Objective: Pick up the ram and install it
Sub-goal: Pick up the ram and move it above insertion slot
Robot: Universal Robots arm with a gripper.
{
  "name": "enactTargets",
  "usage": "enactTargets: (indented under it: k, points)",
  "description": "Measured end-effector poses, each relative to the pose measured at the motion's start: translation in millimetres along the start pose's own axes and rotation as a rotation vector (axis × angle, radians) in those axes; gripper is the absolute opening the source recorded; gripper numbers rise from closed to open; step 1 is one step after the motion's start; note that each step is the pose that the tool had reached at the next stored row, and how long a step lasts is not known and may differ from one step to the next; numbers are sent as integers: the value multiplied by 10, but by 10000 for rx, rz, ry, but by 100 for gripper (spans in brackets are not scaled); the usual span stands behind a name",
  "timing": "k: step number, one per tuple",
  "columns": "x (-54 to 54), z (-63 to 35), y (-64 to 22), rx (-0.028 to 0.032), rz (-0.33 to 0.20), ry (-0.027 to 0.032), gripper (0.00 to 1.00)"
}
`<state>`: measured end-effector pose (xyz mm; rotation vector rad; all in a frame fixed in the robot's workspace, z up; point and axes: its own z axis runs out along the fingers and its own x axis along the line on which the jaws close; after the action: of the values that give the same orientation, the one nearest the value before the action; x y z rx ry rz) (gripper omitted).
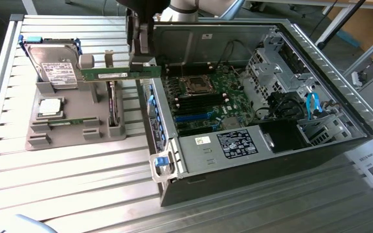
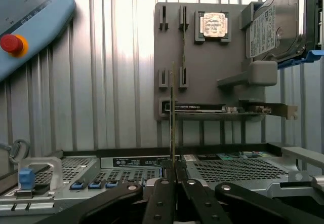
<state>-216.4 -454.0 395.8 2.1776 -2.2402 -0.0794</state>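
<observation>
A ribbed metal worktop (image 1: pixel 76 184) is carrying a grey holder (image 1: pixel 70 138) on the exterior view's left and an open computer case (image 1: pixel 238 160) on its right, with the motherboard (image 1: pixel 206 102) lying exposed inside. In the holder a hard drive (image 1: pixel 54 65) is standing upright at the far end, a square silver processor (image 1: pixel 50 108) is lying flat near the middle, a second green stick (image 1: pixel 66 122) is sitting in the slots just beside it, and a dark expansion card (image 1: pixel 112 104) is standing on edge along the side nearest the case. In the wrist view a teach pendant (image 2: pixel 25 26) with a red button is lying on the slats well apart from the holder. The hand (image 1: pixel 141 60) is hanging above the gap between holder and case wall, its fingers (image 2: pixel 162 198) closing on the ram (image 1: pixel 118 73). The ram is being held clear of the holder, level, gripped at the end nearest the case and reaching out over the expansion card's side of the holder.
</observation>
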Motion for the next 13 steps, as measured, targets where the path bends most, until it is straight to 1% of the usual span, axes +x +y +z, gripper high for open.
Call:
enactTargets:
  k: [13]
  points:
    - [-9, -15, -306, -36, -12, 2, 12]
